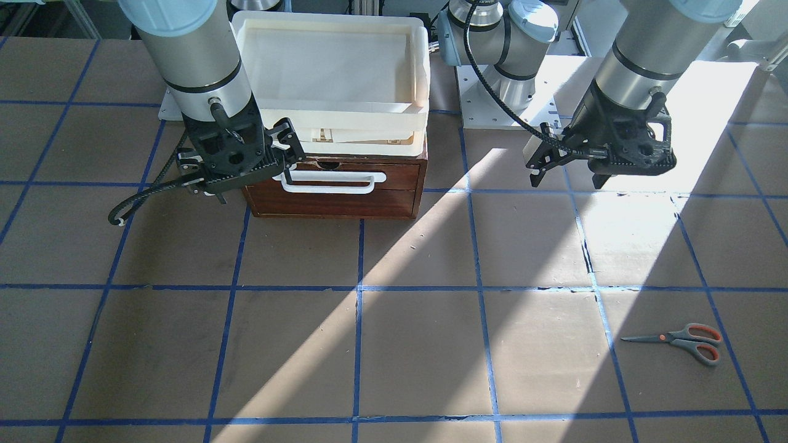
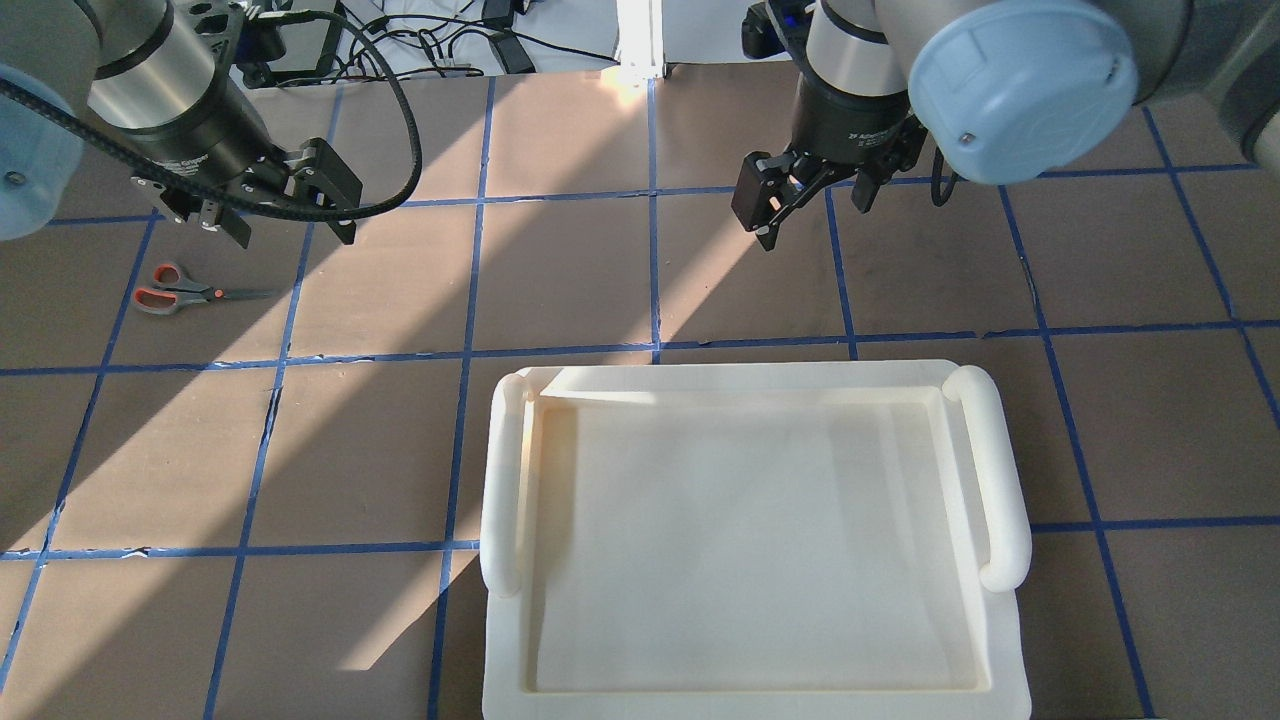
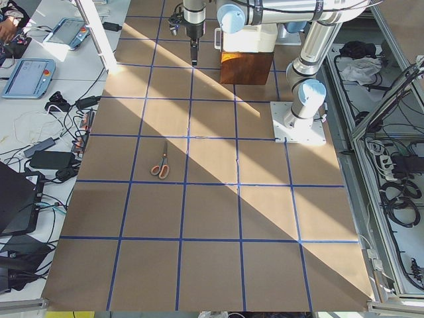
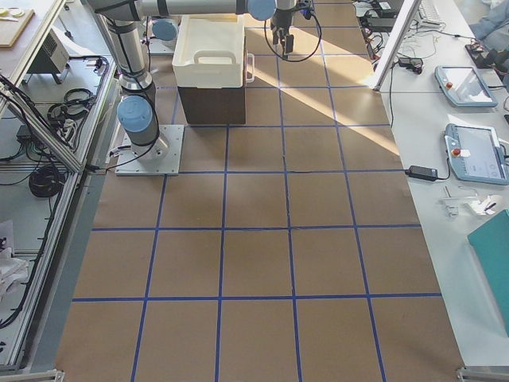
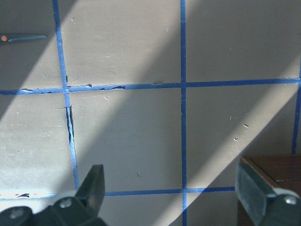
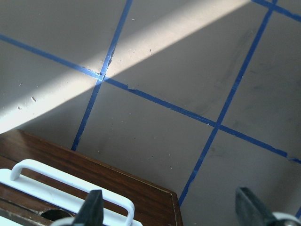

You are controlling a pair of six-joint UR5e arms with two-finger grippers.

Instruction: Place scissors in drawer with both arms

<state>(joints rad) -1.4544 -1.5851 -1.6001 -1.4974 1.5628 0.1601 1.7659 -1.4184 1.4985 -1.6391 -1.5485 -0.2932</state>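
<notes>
The scissors lie flat on the brown table, grey handles lined orange-red, blades shut; they also show in the overhead view and the exterior left view. Only their blades and pivot show in the left wrist view. My left gripper is open and empty, hovering above the table, apart from the scissors. The drawer is closed, with a dark wooden front and a white bar handle. My right gripper is open, well above the handle's end, with nothing between its fingers.
A cream plastic tray sits on top of the drawer box and hides it in the overhead view. Blue tape lines grid the table. The left arm's base plate is beside the box.
</notes>
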